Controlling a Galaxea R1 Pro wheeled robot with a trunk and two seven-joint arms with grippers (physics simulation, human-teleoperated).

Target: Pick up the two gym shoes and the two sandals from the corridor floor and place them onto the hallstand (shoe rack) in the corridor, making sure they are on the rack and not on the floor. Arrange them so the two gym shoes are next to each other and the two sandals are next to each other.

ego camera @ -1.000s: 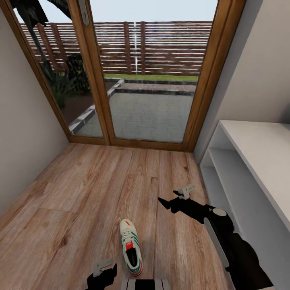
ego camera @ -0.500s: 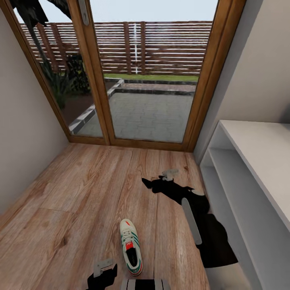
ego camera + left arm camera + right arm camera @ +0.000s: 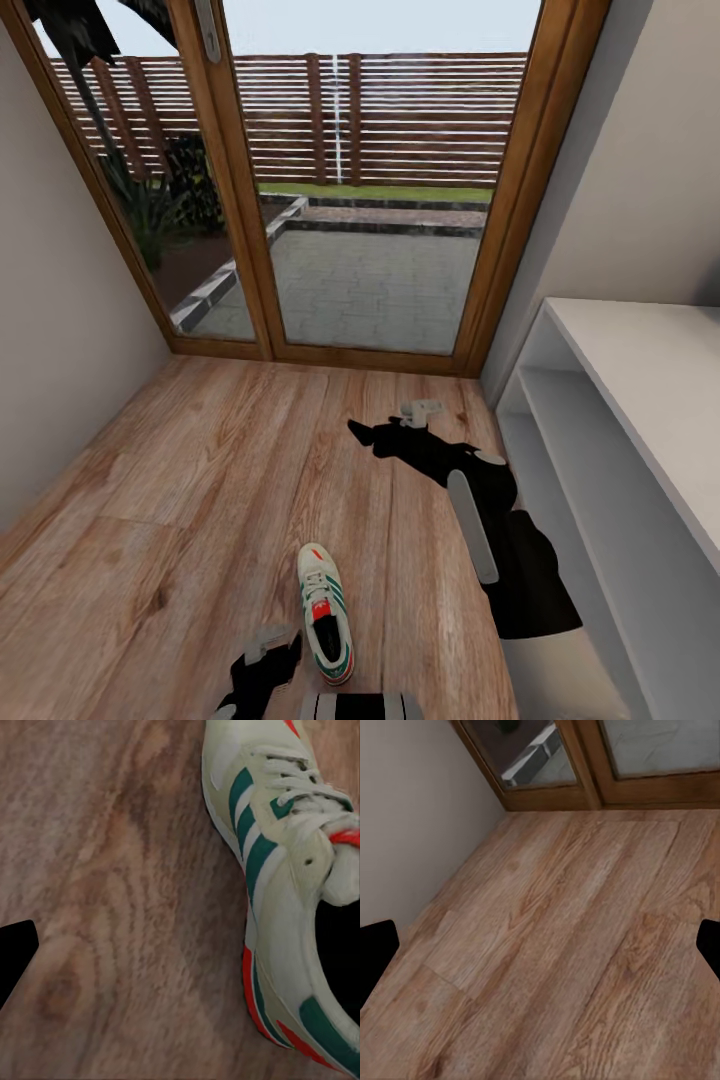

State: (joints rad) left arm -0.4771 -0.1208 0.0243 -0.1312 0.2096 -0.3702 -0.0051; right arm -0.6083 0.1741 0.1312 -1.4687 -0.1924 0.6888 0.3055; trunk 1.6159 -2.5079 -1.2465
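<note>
On the floor (image 3: 230,470), at six o'clock in the head view, lies one sneaker (image 3: 325,612). The left gripper (image 3: 268,642) hangs just beside it, jaw state unclear. The right gripper (image 3: 395,428), at one o'clock of the sneaker and beside the rack (image 3: 640,400), is spread, empty.

The floor (image 3: 220,470) is wood, light brown with wavy grain lines and dark knots, and it looks smooth and a little dull. The gym shoe (image 3: 325,611) looks like soft off-white cloth or leather with flat green stripes, string laces, and a red rubbery edge at the sole. The door frame (image 3: 505,200) is warm brown wood with a soft shine, and it holds clear glass. The hallstand (image 3: 640,400) is pale grey, smooth and matt, like painted board. The walls are plain and matt. The right arm (image 3: 485,500) is black with a matt look and a smooth grey strip.
</note>
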